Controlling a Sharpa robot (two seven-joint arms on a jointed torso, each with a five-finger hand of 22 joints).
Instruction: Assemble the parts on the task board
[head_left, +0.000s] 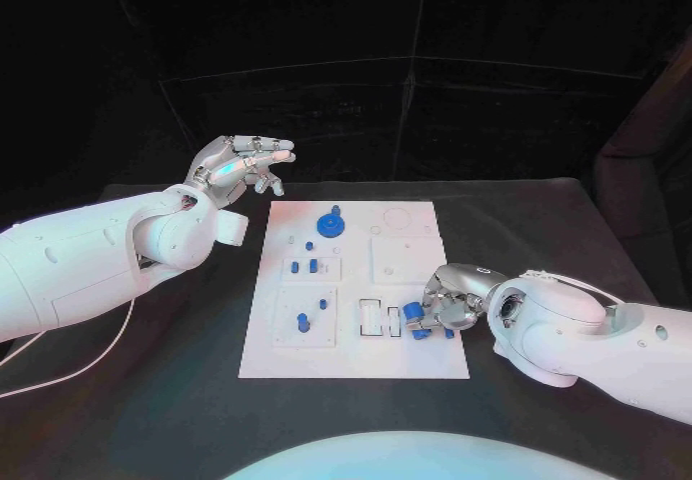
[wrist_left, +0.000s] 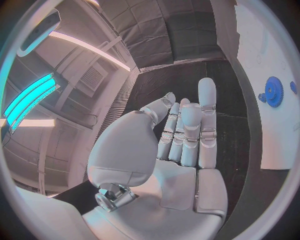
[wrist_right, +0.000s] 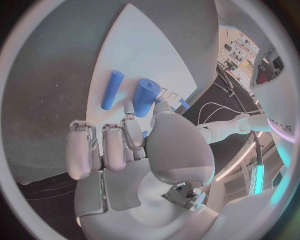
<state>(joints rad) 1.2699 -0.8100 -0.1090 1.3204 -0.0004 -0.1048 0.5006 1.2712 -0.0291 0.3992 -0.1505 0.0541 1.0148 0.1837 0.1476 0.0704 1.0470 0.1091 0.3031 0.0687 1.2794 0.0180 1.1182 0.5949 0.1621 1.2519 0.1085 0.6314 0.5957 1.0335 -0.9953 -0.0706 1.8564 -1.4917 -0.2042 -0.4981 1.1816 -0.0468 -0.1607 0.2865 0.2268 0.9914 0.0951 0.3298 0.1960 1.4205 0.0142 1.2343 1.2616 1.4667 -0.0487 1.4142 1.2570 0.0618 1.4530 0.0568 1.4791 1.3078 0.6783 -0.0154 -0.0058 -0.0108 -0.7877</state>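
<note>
- The task board (head_left: 356, 350) is seen lying flat in the middle of the black surface (head_left: 548, 230), its long side running away from the robot.
- The left hand (head_left: 242, 165) is raised beyond the board's far left corner, clear of the board. Its fingers (wrist_left: 187, 132) are held loosely together and part-curled, and nothing is held in it.
- The right hand (head_left: 450, 300) is lowered over the board's near right area. A thick blue cylinder (wrist_right: 145, 97) is resting on the white plate by its thumb and a fingertip, not yet gripped.
- A thinner blue peg (wrist_right: 112, 89) is seen lying on the board just beside that cylinder, apart from the fingers.
- A blue gear (head_left: 333, 223) is seated near the board's far end, with a smaller blue piece beside it.
- Several small blue parts (head_left: 306, 265) are placed along the board's left column, and one more (head_left: 303, 322) is found nearer the robot.
- Rectangular outlined slots (head_left: 379, 318) are noted just left of the right hand.
</note>
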